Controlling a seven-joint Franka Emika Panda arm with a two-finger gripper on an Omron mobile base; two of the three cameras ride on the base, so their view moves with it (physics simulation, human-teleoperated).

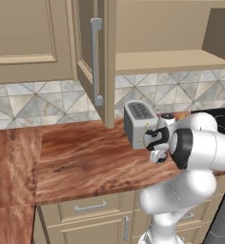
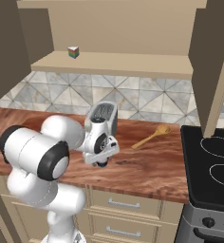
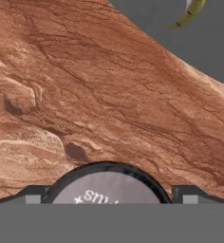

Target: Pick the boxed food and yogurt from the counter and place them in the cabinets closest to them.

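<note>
Both dark finger tips (image 3: 33,193) stand spread wide, one on either side of the small round dark-rimmed yogurt cup with a pale grey lid (image 3: 106,185), and nothing shows them pressing on it. In the hand view the cup sits upright, its lid facing the camera and its axis standing straight off the wood; white lettering crosses the lid, cut off by the frame. It rests on the long reddish-brown wood-grain counter (image 1: 86,162), near the front edge, just before the silver two-slot toaster (image 1: 139,121). The gripper (image 2: 102,163) hangs low over that spot.

On the open tan shelf of the beige upper cabinets (image 2: 133,64) stands a small multicoloured object, upright, toward the shelf's left end. A wooden spoon (image 2: 151,136) lies flat on the counter beside the black stove top (image 2: 213,166), bowl toward the tiled grey-and-cream backsplash (image 1: 33,102). Beige drawers (image 1: 90,207) run under the counter.
</note>
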